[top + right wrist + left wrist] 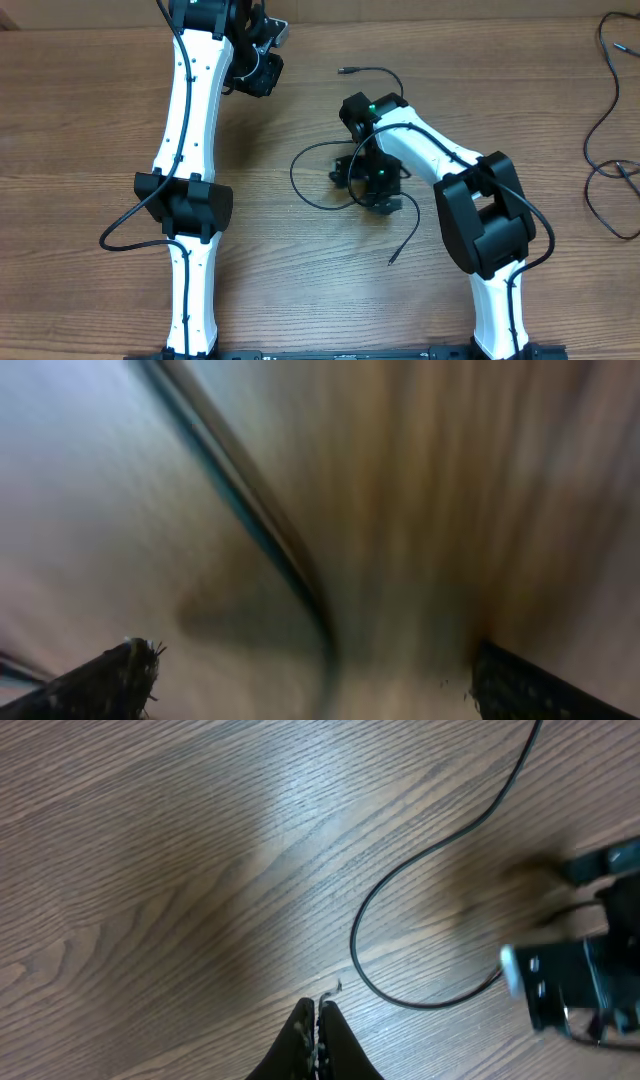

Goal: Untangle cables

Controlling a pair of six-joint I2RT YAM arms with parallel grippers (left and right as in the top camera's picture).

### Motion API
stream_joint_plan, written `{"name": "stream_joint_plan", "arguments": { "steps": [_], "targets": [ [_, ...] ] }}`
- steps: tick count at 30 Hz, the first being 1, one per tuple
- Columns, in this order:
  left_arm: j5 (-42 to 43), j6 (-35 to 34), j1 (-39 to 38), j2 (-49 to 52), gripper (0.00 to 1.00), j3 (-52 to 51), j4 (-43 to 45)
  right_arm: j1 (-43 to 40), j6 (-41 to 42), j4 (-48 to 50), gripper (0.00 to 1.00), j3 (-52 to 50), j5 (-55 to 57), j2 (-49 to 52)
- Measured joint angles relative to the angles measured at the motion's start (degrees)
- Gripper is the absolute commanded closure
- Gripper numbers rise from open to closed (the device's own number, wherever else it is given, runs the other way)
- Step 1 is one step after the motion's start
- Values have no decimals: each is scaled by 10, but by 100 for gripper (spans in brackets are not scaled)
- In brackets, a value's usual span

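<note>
Right gripper (310, 660) jaws spread wide, straddling cable strand (250, 525), likely for pickup; left gripper (316, 1020) pinched closed, empty, aside.

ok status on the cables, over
Left gripper shut, empty, well away from the tangle. Right gripper open, low over the cables, a strand between its jaws, ungripped. Another cable loose far right.
</note>
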Motion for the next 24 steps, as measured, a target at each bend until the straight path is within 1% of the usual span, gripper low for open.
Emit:
{"name": "stream_joint_plan", "arguments": {
  "steps": [2,5,12,15,21,24],
  "targets": [
    [0,0,0,0,96,0,0,-1,11,0,0,-3,60,6],
    [0,0,0,0,96,0,0,-1,20,2,0,-7,109,13],
    [0,0,0,0,96,0,0,-3,19,9,0,-9,107,13],
    [0,0,0,0,96,0,0,-9,15,26,0,-9,72,8],
    [0,0,0,0,96,0,0,-14,15,102,0,-6,-82,-5],
    [0,0,0,0,96,0,0,-14,18,120,0,-6,-114,-5]
  ]
}}
